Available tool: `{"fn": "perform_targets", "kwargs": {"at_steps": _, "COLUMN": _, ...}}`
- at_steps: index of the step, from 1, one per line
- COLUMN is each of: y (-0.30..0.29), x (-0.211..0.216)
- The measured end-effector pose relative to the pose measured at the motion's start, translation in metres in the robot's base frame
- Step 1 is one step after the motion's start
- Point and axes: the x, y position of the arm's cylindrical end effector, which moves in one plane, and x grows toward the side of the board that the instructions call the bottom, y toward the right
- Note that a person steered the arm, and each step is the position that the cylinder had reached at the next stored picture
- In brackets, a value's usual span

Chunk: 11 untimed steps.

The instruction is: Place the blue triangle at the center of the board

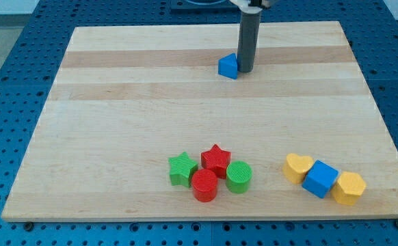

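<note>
The blue triangle lies near the view's top, a little right of the board's middle line. My tip stands right beside it on the view's right, touching or nearly touching its edge. The rod rises straight up from there to the top of the view. The wooden board fills most of the view.
Near the view's bottom sits a cluster: a green star, a red star, a red cylinder and a green cylinder. At the bottom right, a yellow heart, a blue cube and a yellow block lie in a row.
</note>
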Motion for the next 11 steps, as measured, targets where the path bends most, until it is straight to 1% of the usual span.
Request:
{"fn": "perform_targets", "kwargs": {"at_steps": 1, "y": -0.006, "x": 0.006}}
{"fn": "perform_targets", "kwargs": {"at_steps": 2, "y": -0.006, "x": -0.038}}
{"fn": "perform_targets", "kwargs": {"at_steps": 3, "y": -0.007, "x": -0.065}}
{"fn": "perform_targets", "kwargs": {"at_steps": 4, "y": -0.008, "x": -0.047}}
{"fn": "perform_targets", "kwargs": {"at_steps": 5, "y": -0.013, "x": -0.01}}
{"fn": "perform_targets", "kwargs": {"at_steps": 6, "y": -0.02, "x": 0.009}}
{"fn": "perform_targets", "kwargs": {"at_steps": 7, "y": -0.02, "x": -0.011}}
{"fn": "perform_targets", "kwargs": {"at_steps": 8, "y": -0.02, "x": -0.046}}
{"fn": "perform_targets", "kwargs": {"at_steps": 9, "y": -0.02, "x": -0.054}}
{"fn": "perform_targets", "kwargs": {"at_steps": 11, "y": -0.04, "x": -0.023}}
